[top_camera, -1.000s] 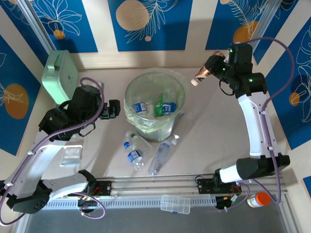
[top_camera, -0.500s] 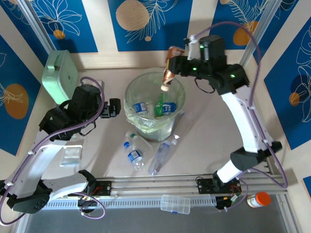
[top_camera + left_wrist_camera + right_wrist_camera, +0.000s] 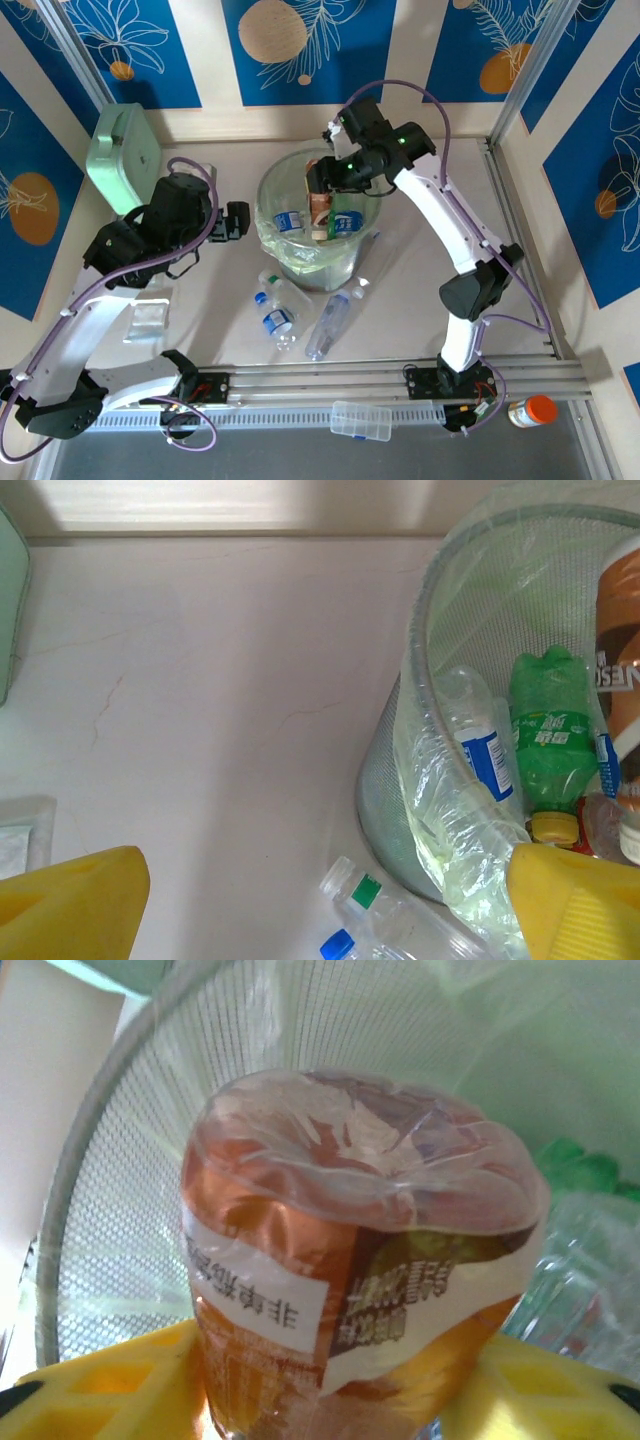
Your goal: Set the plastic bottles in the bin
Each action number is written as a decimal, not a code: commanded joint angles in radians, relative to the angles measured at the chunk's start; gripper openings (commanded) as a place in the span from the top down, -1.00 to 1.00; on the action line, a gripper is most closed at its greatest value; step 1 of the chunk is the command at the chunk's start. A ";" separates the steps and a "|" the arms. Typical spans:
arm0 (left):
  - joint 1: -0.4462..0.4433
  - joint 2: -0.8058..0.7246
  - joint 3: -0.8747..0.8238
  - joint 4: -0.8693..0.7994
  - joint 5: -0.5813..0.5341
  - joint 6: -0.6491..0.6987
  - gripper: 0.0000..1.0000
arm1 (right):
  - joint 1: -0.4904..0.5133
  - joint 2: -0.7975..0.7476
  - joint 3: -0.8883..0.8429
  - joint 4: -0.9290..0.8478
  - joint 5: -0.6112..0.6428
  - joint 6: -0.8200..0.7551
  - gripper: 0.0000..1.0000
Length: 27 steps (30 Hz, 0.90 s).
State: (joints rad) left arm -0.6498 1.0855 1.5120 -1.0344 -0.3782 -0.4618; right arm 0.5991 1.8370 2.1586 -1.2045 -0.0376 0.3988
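Note:
The bin [image 3: 268, 178] stands mid-table, a mesh bucket lined with a clear bag; inside lie a green bottle [image 3: 330, 222] and blue-labelled clear bottles [image 3: 289, 221]. My right gripper [image 3: 322, 182] hangs over the bin's mouth, opening on a brown-labelled bottle [image 3: 360, 1260] that points cap-down, with yellow fingers [image 3: 110, 1390] against both its sides. My left gripper [image 3: 236, 222] hovers open left of the bin with nothing between its fingers [image 3: 70, 905]. Two blue-capped bottles [image 3: 278, 305] and a clear one [image 3: 330, 320] lie on the table in front of the bin.
A mint-green case [image 3: 120, 155] leans at the back left. A flat clear box [image 3: 360, 420] and an orange-lidded jar [image 3: 530, 411] sit beyond the front rail [image 3: 320, 380]. A clear plastic piece [image 3: 148, 320] lies under the left arm.
My right arm has swung from the back right to above the bin, bringing the brown-labelled bottle down into its mouth. The left arm has stayed put.

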 commanded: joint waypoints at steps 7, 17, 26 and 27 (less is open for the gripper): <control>0.012 -0.001 0.013 -0.038 -0.029 -0.017 -0.85 | 0.058 0.078 0.112 -0.065 0.063 -0.007 -0.58; 0.012 -0.059 -0.007 -0.056 -0.010 -0.034 -0.87 | 0.047 0.079 0.327 -0.107 0.096 -0.003 -0.67; 0.012 -0.084 -0.021 -0.066 0.025 -0.085 -0.87 | -0.028 -0.153 0.132 0.051 0.082 0.087 -0.51; 0.012 -0.080 -0.019 -0.063 0.035 -0.101 -0.87 | -0.041 -0.196 0.082 0.075 0.088 0.110 -0.49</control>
State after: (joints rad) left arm -0.6495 1.0061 1.4975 -1.0859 -0.3744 -0.5224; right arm 0.5884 1.7454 2.3177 -1.1988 0.0528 0.4461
